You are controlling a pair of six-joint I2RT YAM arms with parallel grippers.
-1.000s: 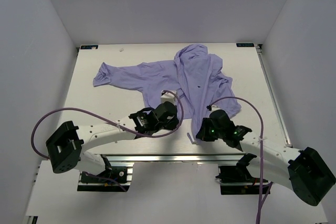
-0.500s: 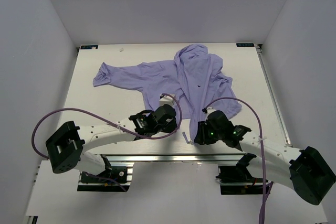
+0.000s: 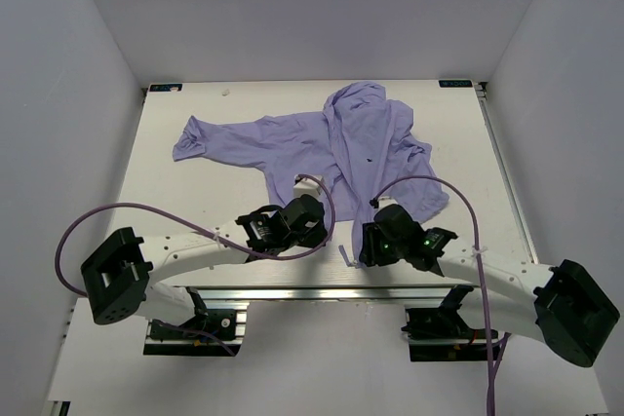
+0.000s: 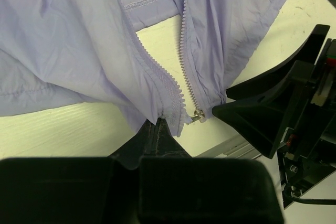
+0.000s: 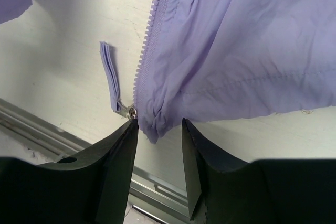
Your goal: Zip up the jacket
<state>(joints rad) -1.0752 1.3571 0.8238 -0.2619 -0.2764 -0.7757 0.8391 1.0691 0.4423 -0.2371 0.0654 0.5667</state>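
Near edge: a silver aluminium rail (image 3: 322, 292) runs along the front of the white table (image 3: 195, 211).
Left gripper (image 4: 158, 125): jaws closed tight. They pinch the bottom hem corner of one front panel of the thin, wrinkled lavender fabric jacket (image 3: 366, 148), right at the foot of its zipper edge.
Right gripper (image 5: 159, 124): jaws parted. The hem corner of the other front panel sits loose between the black fingers (image 5: 118, 156), not squeezed. One fingertip touches the small metal zipper slider (image 5: 129, 112).
Spacing: the two grippers are just beside each other at the hem, close to the rail.
Pull tab: a narrow lavender fabric strip (image 5: 109, 74) hangs off the slider and lies flat on the table.
Zipper teeth (image 4: 184, 51): the two rows are unjoined. They spread into a narrow V with bare table showing between.
Jacket position: centre-right of the table, hem toward the arms, body creased.
Long sleeve (image 3: 224, 138): stretched out to the left across the far half.
Hood (image 3: 356, 99): the farthest part, near the back edge.
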